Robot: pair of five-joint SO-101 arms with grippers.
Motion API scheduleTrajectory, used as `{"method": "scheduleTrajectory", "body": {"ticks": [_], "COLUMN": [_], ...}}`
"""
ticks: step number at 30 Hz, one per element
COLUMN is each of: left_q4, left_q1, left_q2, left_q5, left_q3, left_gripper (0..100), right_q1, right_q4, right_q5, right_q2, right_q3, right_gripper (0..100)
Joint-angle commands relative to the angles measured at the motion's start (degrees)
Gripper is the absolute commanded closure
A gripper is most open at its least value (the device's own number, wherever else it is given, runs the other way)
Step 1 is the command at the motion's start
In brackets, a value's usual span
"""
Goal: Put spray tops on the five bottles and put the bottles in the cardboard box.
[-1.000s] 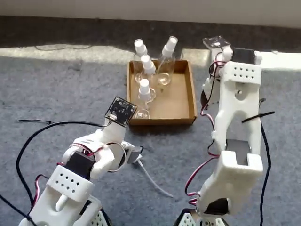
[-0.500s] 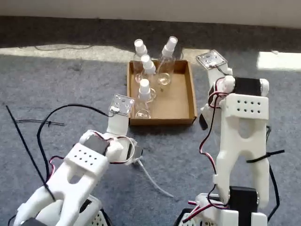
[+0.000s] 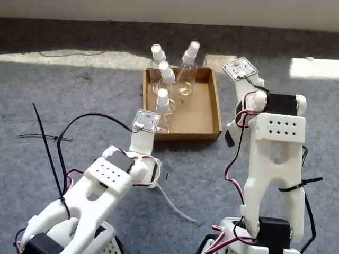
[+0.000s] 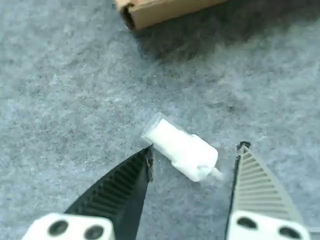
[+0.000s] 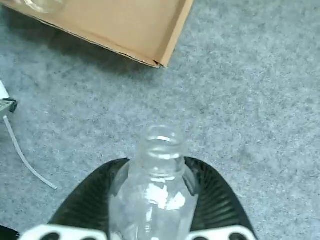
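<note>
Two claws work at the near end of the grey carpeted surface (image 3: 79, 106). The left claw (image 4: 195, 148) is released, its jaws spread wide and pointing down at the carpet. A white spray top (image 4: 182, 152) lies on its side between the two fingertips, close to the black finger (image 4: 131, 175) and apart from the grey one. From above, the spray top's thin dip tube (image 3: 172, 203) trails across the carpet between the two arms, toward the near edge.

The right claw (image 5: 156, 169) is clenched on a clear bottle (image 5: 160, 145) that has no top. Its black fingers wrap the bottle's shoulders on both sides, and the open threaded neck juts out past them. This bottle is held outside the cardboard box (image 3: 216, 100), just off its near right corner.

Farther back, the box sits on the carpet with four bottles (image 3: 166, 79) inside it, each already fitted with a white spray top. One stands at the near left corner, one sits behind it, and two are at the far wall, the right-hand one tilted. No print on the bottles or the box is readable.
</note>
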State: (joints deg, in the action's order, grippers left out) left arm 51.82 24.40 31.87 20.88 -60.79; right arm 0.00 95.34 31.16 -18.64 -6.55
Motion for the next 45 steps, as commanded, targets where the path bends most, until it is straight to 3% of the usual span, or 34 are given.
{"method": "scheduleTrajectory", "body": {"ticks": [1,8,17,24,31,41,45], "left_q4": [-2.5,-3.6,-5.5,-5.4,-3.3,-3.3,-3.2], "left_q1": [3.6,3.1,-5.9,-5.8,-8.5,-8.5,-12.1], "left_q2": [0.0,-0.1,-0.1,-0.1,-0.1,-0.1,0.4], "left_q5": [0.4,0.4,0.4,0.1,-3.6,-7.7,-12.0], "left_q3": [2.2,0.8,-1.8,-1.9,-1.8,-4.3,-2.0], "left_gripper": [76,76,76,76,93,75,74], "right_q1": [-0.5,-0.5,-0.5,-0.5,-0.5,-0.5,-0.5], "right_q4": [-0.7,-0.6,-0.6,-0.2,-0.1,-0.1,-0.1], "right_q5": [0.6,0.6,0.6,0.6,0.6,0.6,0.6], "right_q2": [-2.1,-2.1,-2.1,-2.1,-2.2,-2.2,-2.2], "right_q3": [0.2,0.4,0.5,0.4,0.5,0.3,0.3], "right_gripper": [99.5,99.5,99.5,99.5,99.5,99.5,99.5]}}
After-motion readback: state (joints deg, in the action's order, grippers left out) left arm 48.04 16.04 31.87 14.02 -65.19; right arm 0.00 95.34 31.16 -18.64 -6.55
